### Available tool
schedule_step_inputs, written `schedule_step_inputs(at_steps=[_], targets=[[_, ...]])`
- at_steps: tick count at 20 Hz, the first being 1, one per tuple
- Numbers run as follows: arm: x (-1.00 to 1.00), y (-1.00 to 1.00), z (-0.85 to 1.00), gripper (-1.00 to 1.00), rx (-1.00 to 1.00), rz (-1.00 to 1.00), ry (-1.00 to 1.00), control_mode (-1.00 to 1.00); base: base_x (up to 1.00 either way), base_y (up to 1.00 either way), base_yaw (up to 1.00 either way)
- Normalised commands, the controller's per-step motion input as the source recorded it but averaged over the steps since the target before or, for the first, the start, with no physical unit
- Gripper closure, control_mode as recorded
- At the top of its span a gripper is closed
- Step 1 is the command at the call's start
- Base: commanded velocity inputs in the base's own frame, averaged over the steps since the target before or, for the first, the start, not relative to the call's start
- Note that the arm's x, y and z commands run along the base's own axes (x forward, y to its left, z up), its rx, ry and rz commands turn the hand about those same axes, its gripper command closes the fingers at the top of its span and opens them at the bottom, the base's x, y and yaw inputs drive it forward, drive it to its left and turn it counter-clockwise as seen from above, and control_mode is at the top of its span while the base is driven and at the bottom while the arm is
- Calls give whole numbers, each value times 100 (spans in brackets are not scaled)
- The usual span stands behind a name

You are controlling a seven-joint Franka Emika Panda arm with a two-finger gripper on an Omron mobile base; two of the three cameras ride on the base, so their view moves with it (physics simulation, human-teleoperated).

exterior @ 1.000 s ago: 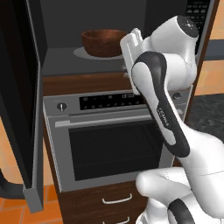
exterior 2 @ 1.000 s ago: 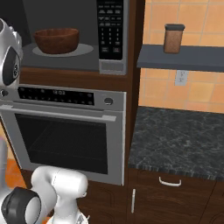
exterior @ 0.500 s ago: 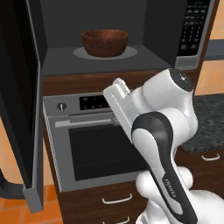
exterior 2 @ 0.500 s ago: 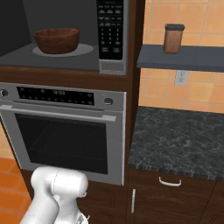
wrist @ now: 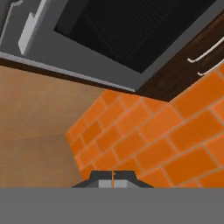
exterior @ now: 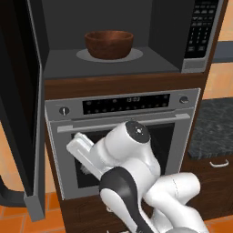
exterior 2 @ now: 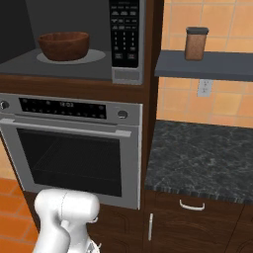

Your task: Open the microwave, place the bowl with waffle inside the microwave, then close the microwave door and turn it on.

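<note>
The bowl (exterior: 109, 44) sits in the middle of the turntable (exterior: 136, 54) inside the microwave (exterior: 113, 36), so that part is done. The microwave door (exterior: 20, 104) is wide open on the left; I must shut it and turn it on. My fingers (wrist: 113, 180) are pressed together, holding nothing, low by the oven (exterior: 123, 132).

No legible text on the microwave (exterior 2: 123, 74) keypad; the oven (exterior: 123, 105) display strip shows a clock time.

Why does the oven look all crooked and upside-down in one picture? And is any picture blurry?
Hand view: the camera rolls with the hand, so the oven sits slanted along the top and the orange floor tiles run diagonally; edges look a bit soft. Left base view: upright, the bowl is fairly sharp. Right base view: upright, evenly lit, no glare.
</note>
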Motion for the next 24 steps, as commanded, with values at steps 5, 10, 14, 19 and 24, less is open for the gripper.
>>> schedule_step_inputs(at_steps=[5,10,14,19,24], targets=[[10,90,-50,100,-29,1,0,-100,0,0,0],[-20,57,-2,100,-43,-3,-8,-100,0,0,0],[-9,40,14,100,-55,-3,-4,-100,0,0,0],[0,13,0,100,-47,-3,-18,-100,0,0,0],[0,12,12,100,-53,-8,-3,-100,0,0,0]])
